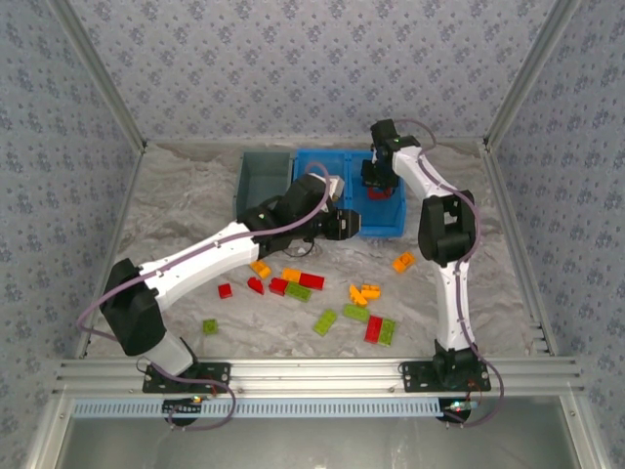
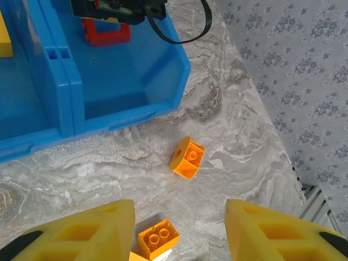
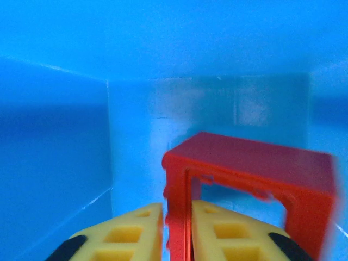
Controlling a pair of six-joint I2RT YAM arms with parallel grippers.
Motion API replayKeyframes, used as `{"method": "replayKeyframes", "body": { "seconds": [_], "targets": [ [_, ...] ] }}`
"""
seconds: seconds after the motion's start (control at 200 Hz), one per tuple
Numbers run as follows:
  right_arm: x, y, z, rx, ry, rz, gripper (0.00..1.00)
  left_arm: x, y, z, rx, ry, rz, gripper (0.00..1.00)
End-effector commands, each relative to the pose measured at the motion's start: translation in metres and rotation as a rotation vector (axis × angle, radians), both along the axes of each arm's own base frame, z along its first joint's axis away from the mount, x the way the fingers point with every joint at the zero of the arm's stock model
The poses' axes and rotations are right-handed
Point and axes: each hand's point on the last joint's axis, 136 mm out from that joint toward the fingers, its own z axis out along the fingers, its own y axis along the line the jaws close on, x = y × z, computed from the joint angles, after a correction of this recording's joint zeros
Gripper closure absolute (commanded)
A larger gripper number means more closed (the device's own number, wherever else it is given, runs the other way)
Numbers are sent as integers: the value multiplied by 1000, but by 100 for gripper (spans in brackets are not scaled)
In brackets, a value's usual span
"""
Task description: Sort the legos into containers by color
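My right gripper (image 1: 377, 188) hangs low inside the right compartment of the blue tray (image 1: 314, 156). A hollow red frame (image 3: 251, 161) stands between its fingers, which sit slightly apart with a sliver of blue beside the left finger (image 3: 130, 231). In the left wrist view the red frame (image 2: 106, 33) is on the tray floor. My left gripper (image 2: 178, 211) is open over the table in front of the tray (image 2: 130, 115), holding nothing. One orange brick (image 2: 157, 238) lies by its left finger and another (image 2: 186, 157) lies on its side further off. The grey bin (image 1: 262, 174) stands left of the tray.
Loose legos are scattered on the table before the arms: red (image 1: 311, 281), green (image 1: 325, 321) and orange (image 1: 364, 293), with an orange one (image 1: 403, 261) near the right arm. A yellow piece (image 2: 4, 39) lies in the tray's left compartment. Patterned walls close in three sides.
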Motion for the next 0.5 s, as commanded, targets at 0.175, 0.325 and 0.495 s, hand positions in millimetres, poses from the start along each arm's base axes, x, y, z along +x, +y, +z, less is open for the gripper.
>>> {"method": "replayKeyframes", "body": {
  "seconds": [0.175,0.325,0.495],
  "targets": [
    [-1,-1,33,-54,-45,7,65,-10,34,9,8,-21,48,53],
    [-9,3,92,-74,-158,11,64,-21,75,-7,90,38,154,53],
    [-42,7,165,-91,-308,4,61,-41,138,-39,178,172,323,52]
  ]
}}
